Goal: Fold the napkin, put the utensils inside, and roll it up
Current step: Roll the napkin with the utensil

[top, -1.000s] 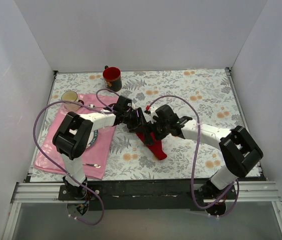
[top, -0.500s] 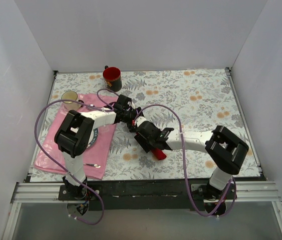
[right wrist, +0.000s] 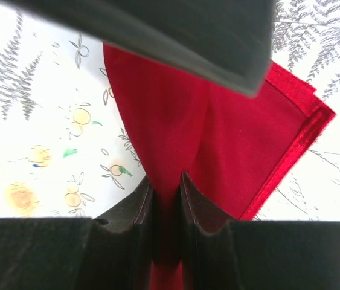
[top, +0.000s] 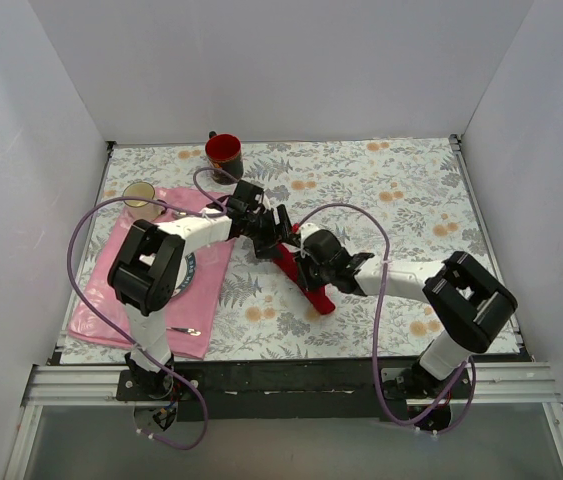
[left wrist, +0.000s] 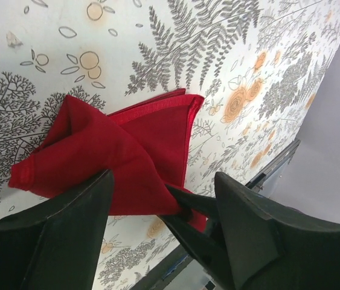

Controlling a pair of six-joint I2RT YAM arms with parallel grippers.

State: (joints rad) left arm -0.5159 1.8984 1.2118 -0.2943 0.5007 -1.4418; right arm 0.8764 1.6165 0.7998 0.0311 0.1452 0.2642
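**Top external view:** the left gripper and right gripper meet over the napkin. The napkin is a narrow red strip trailing from the right gripper back toward that arm's base. The pink placemat lies well off, beside the left arm.

**Left wrist view:** the fingers stand wide apart and grasp nothing. The napkin lies crumpled on the floral tablecloth, just ahead of and between their tips.

**Right wrist view:** the fingers are almost closed, pinching a raised fold of napkin. The rest of the cloth fans out ahead to a hemmed corner.
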